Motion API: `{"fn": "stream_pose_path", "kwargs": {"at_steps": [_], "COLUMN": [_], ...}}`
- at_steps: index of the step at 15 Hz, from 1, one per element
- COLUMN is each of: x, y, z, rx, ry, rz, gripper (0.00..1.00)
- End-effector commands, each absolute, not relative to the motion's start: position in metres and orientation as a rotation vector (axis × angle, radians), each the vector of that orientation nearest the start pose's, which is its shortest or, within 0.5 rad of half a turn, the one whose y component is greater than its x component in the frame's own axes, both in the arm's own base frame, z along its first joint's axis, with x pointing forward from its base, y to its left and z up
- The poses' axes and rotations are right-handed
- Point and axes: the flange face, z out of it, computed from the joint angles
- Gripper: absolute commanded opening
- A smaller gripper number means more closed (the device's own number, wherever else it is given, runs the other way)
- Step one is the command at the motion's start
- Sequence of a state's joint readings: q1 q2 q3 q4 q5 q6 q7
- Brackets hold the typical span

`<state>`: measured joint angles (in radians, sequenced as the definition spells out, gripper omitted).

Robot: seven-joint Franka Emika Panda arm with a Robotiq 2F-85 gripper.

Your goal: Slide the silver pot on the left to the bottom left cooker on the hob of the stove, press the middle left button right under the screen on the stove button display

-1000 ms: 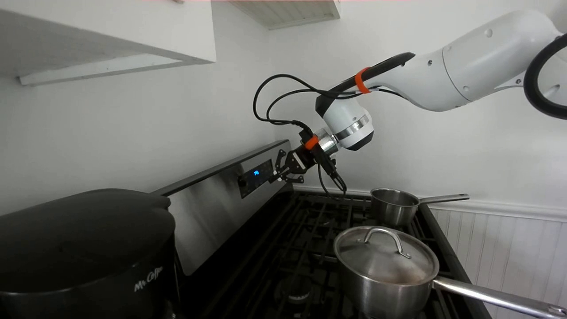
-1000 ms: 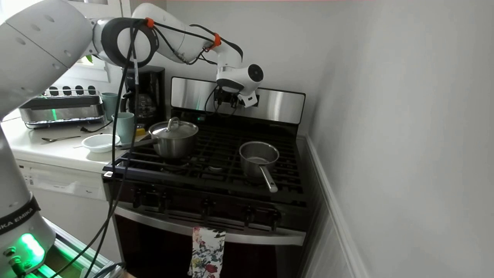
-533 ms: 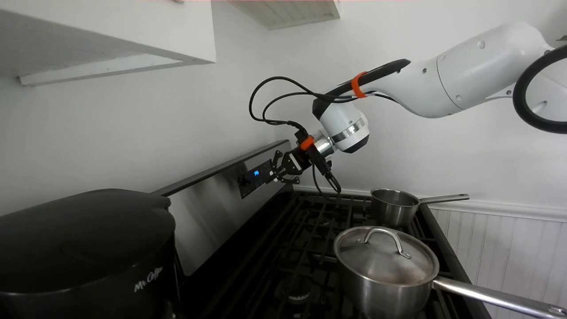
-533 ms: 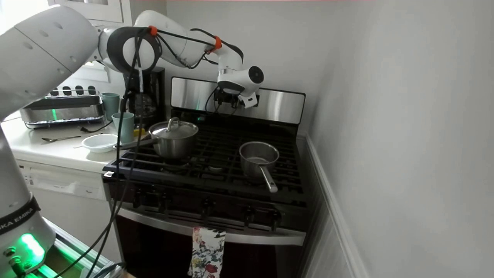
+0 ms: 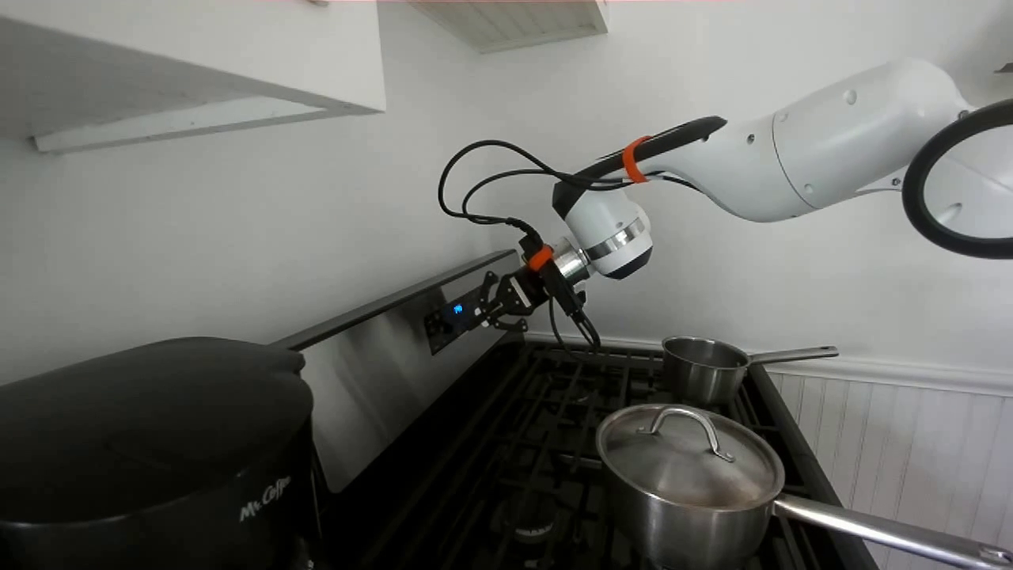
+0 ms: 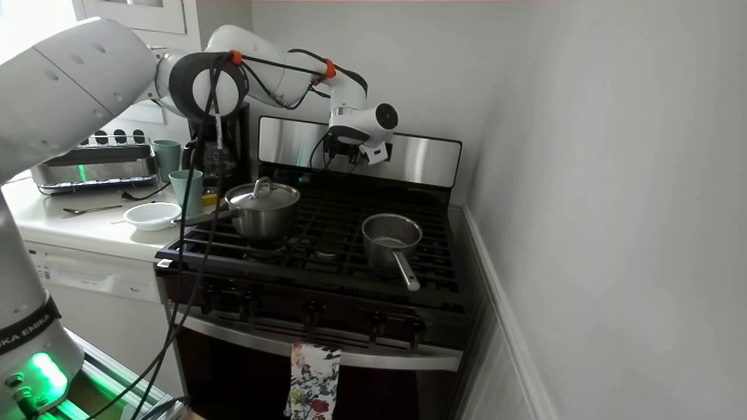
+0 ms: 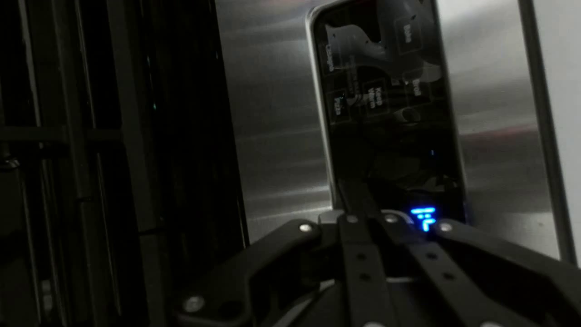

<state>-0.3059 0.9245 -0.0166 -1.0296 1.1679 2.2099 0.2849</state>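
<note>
Since my claw is clenched on nothing, its tips can serve as one blunt poker for the press, which I take to be the step in hand. They point at the dark control panel, close beside the lit screen and seemingly on its lower side; whether they touch the glass, I cannot tell, nor can I make out the wanted button. I should settle the aim first, then push straight in and lightly, because a slanted shove could skid onto a neighbour. My arm reaches from the front high over the hob, its wrist bent so the claw slopes down toward the panel. Well below stands the silver pot, lidded and upright, toward the hob's front left; whether it sits squarely on its burner, I cannot tell.
</note>
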Motion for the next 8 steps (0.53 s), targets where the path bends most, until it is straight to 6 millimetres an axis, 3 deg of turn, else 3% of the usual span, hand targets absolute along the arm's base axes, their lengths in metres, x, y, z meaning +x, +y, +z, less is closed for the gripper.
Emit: {"fn": "stream_pose_path", "kwargs": {"at_steps": [1, 8], "x": [0.7878, 0.7955], "y": [-0.2228, -0.2231], "z": [0.3272, 0.3228], "rx": [-1.704, -1.693], "ry": [1.229, 1.233], "rz": [-0.27, -0.275], "gripper": [0.0, 0.0]}}
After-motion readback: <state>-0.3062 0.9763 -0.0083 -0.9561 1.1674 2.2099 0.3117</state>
